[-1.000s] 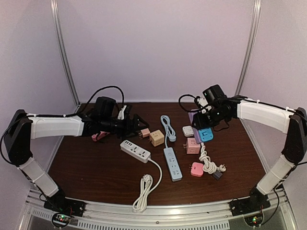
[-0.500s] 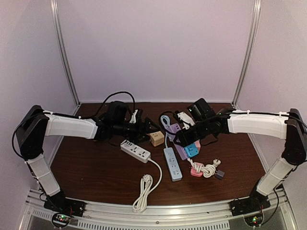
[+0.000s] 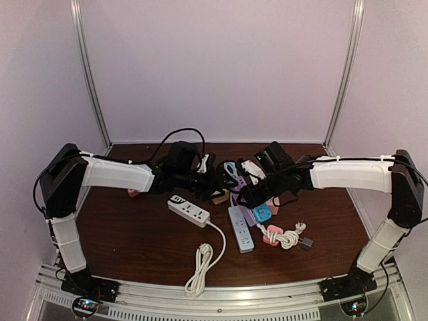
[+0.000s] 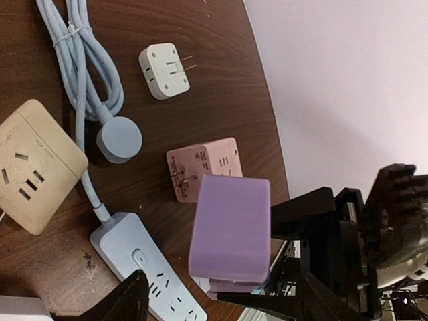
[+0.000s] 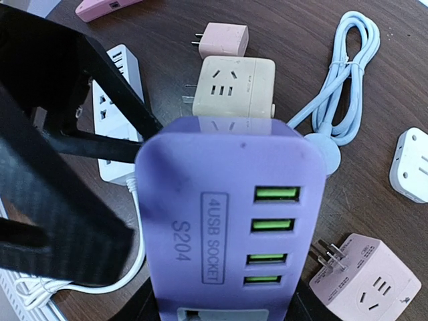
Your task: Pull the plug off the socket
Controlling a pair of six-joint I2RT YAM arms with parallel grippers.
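Observation:
My right gripper (image 5: pixel 226 314) is shut on the purple USB socket (image 5: pixel 231 221), holding it above the table with the four green ports facing its camera. A blue plug (image 3: pixel 261 212) sits on the socket's lower side, below the right gripper (image 3: pixel 257 195). The left gripper (image 3: pixel 215 180) meets it from the left. In the left wrist view the socket's free end (image 4: pixel 231 227) lies between the spread fingers of the left gripper (image 4: pixel 221 304), which stands open, with gaps on both sides. One left finger (image 5: pixel 60 180) shows beside the socket.
Under the socket lie a blue power strip (image 3: pixel 241 231) with its coiled cord (image 4: pixel 80 73), a white power strip (image 3: pixel 189 210), a beige cube socket (image 4: pixel 33 174), a pink cube adapter (image 4: pixel 204 167), a white adapter (image 4: pixel 164 70) and a pink adapter with bundled white cord (image 3: pixel 284 235).
Both arms have swung toward the table's middle. The right gripper carried the purple socket left, and the left gripper came up around its free end with its fingers narrowing.

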